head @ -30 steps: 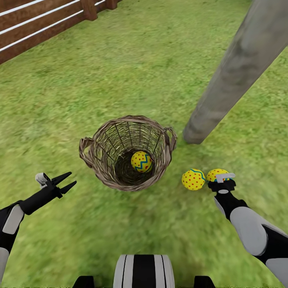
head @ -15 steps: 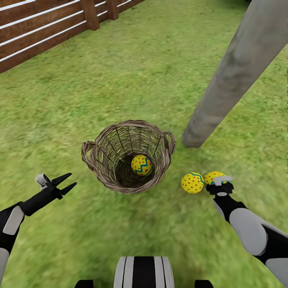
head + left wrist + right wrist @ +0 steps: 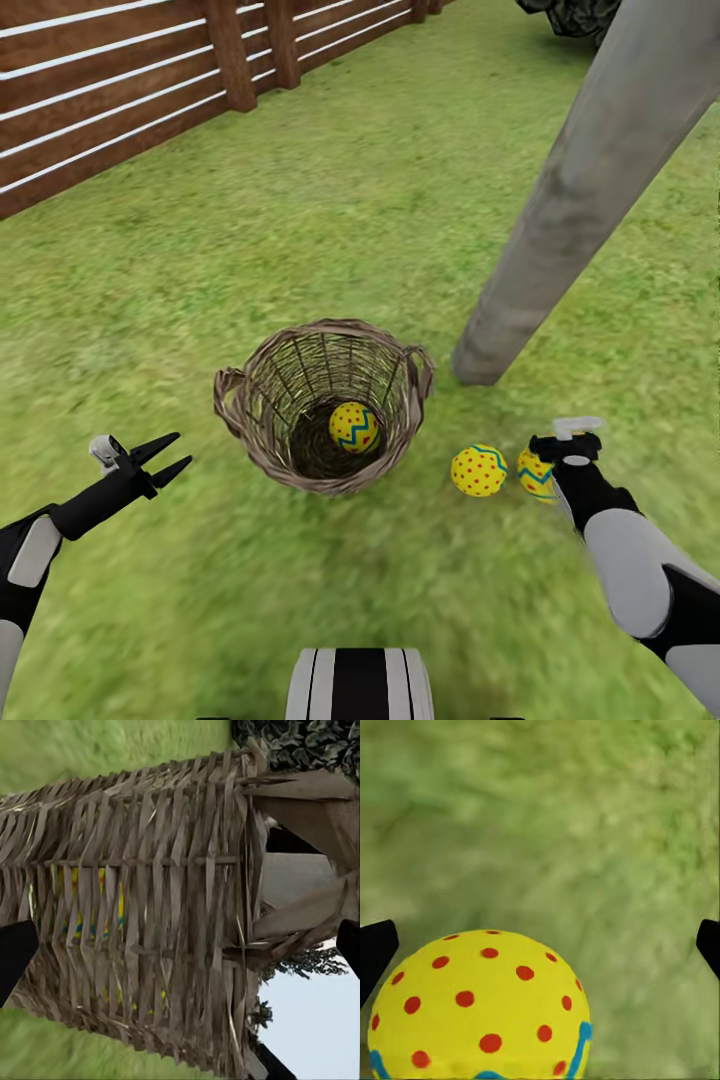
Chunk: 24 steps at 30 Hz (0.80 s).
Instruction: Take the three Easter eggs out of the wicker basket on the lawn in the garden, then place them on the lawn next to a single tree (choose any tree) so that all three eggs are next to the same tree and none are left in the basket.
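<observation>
The wicker basket stands upright on the lawn with one Easter egg at its bottom. Two more Easter eggs lie side by side on the grass, a short way from the foot of the tree trunk. My right gripper hovers just over the outer egg, open, its fingertips wide apart and clear of the shell. My left gripper is open to the left of the basket and points at its woven wall; yellow shows through the wicker.
A brown slatted fence runs along the far left. The trunk leans across the upper right, with dark foliage behind it. Open grass lies all around the basket and in front of my base.
The head camera has tilted, shifting the whole picture. My right gripper has lifted off the outer egg, which stays on the grass. The left arm has held still.
</observation>
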### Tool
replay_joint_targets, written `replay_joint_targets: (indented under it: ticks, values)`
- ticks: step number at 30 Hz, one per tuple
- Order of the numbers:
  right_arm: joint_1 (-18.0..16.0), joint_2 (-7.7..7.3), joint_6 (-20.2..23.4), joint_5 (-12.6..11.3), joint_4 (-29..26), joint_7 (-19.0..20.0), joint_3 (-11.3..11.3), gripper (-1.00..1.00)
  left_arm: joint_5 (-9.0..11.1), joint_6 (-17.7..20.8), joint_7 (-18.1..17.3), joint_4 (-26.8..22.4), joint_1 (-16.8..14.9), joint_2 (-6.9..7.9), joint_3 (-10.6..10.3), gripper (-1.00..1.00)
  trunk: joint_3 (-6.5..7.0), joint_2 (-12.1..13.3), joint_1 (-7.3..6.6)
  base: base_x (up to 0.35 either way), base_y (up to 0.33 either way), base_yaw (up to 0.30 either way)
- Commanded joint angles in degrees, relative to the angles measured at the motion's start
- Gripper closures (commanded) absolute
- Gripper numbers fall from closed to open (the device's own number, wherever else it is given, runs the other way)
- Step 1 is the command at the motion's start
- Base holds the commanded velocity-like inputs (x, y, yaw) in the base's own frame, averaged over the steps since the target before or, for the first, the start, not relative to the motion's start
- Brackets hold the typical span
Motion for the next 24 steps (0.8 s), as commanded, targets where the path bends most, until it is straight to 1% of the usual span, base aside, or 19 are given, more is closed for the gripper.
replay_joint_targets:
  ticks: [1,2,3,4,6,7,8,9,10,11,12,13,15,16,18,19,22,23,24]
  values:
    - [0.0,-0.29,8.2,0.0,-3.3,6.0,-2.3,-1.0,0.1,0.3,-0.1,0.0,0.0,-0.08,0.0,-1.0,0.2,0.0,-0.03,0.0,0.0,0.0]
    - [0.2,-0.75,15.9,-0.8,-9.6,14.5,-5.1,-1.0,0.0,0.3,-0.1,0.0,0.0,-0.11,0.0,-1.0,0.42,0.0,-0.05,0.0,0.0,0.0]
    - [0.4,-0.99,23.3,-1.1,-17.3,23.5,-6.9,-1.0,0.0,0.3,-0.1,0.0,0.0,-0.12,0.0,-1.0,0.64,0.0,-0.08,0.0,0.0,0.0]
    - [1.8,-1.05,32.2,-1.0,-26.3,33.1,-7.7,-1.0,0.0,0.3,0.0,0.1,0.0,-0.16,0.0,-1.0,0.86,0.0,-0.11,0.0,0.0,0.0]
    - [5.2,-1.12,40.5,-0.8,-36.2,42.3,-8.0,-1.0,0.0,0.3,0.1,0.1,0.0,-0.21,0.0,-1.0,1.3,0.1,-0.16,0.0,0.0,0.0]
    - [8.5,-1.02,45.3,-0.8,-44.5,48.1,-8.1,-1.0,0.0,0.3,0.1,0.1,0.0,-0.26,0.0,-1.0,1.53,0.1,-0.18,0.0,0.0,0.0]
    - [11.8,-0.89,49.2,-0.9,-52.6,52.7,-8.1,-1.0,0.0,0.3,0.1,0.1,0.0,-0.28,0.0,-1.0,1.75,0.1,-0.21,0.0,0.0,0.0]
    - [13.8,-0.88,51.4,-1.1,-56.5,55.2,-8.1,-1.0,0.0,0.3,0.1,0.1,0.0,-0.29,0.0,-1.0,1.97,0.1,-0.24,0.0,0.0,0.0]
    - [15.5,-0.9,53.0,-1.2,-59.1,57.6,-8.2,-1.0,0.0,0.2,0.1,0.1,0.0,-0.3,0.0,-1.0,2.19,0.1,-0.26,0.0,0.0,0.0]
    - [17.0,-0.97,54.4,-1.3,-61.2,61.0,-8.2,-1.0,0.0,0.3,0.1,0.1,0.0,-0.27,0.0,-1.0,2.41,0.1,-0.29,0.0,0.0,0.0]
    - [17.6,-1.01,54.9,-1.3,-62.0,63.1,-8.3,-1.0,0.0,0.3,0.1,0.1,0.0,-0.25,0.0,-1.0,2.63,0.2,-0.31,0.0,0.0,0.0]
    - [17.9,-1.01,55.1,-1.4,-62.3,64.0,-8.3,-1.0,0.0,0.3,0.1,0.1,0.0,-0.25,0.0,-1.0,2.85,0.2,-0.34,0.0,0.0,0.0]
    - [18.5,-0.74,55.6,-1.4,-62.6,67.8,-8.3,-1.0,0.0,0.3,0.4,0.1,0.0,-0.14,-0.1,-1.0,3.3,0.2,-0.39,0.0,0.0,0.0]
    - [18.6,-0.67,55.6,-1.4,-62.3,68.5,-8.2,-1.0,0.0,0.3,0.8,0.0,0.0,-0.08,-0.1,-1.0,3.52,0.2,-0.42,0.0,0.0,0.0]
    - [18.8,-0.51,55.7,-1.5,-61.7,70.8,-7.9,-1.0,0.0,0.4,2.3,-0.3,0.0,0.0,-0.1,-1.0,3.96,0.2,-0.47,0.0,0.0,0.0]
    - [18.8,-0.25,55.6,-1.7,-61.6,73.9,-7.7,-1.0,0.0,0.4,3.2,-0.5,0.0,0.04,-0.1,-1.0,4.18,0.2,-0.49,0.0,0.0,0.0]
    - [18.9,0.29,55.8,-2.0,-61.6,82.0,-7.6,-1.0,0.0,0.4,3.8,-0.6,0.0,0.11,-0.1,-1.0,4.85,0.3,-0.57,0.0,0.0,0.0]
    - [18.9,0.4,55.9,-2.1,-61.7,84.4,-7.6,-1.0,0.0,0.4,4.0,-0.7,0.0,0.12,-0.1,-1.0,5.07,0.3,-0.6,0.0,0.0,0.0]
    - [18.9,0.44,55.9,-2.2,-61.7,85.3,-7.6,-1.0,0.0,0.4,4.0,-0.7,0.0,0.16,-0.1,-1.0,5.29,0.3,-0.62,0.0,0.0,0.0]
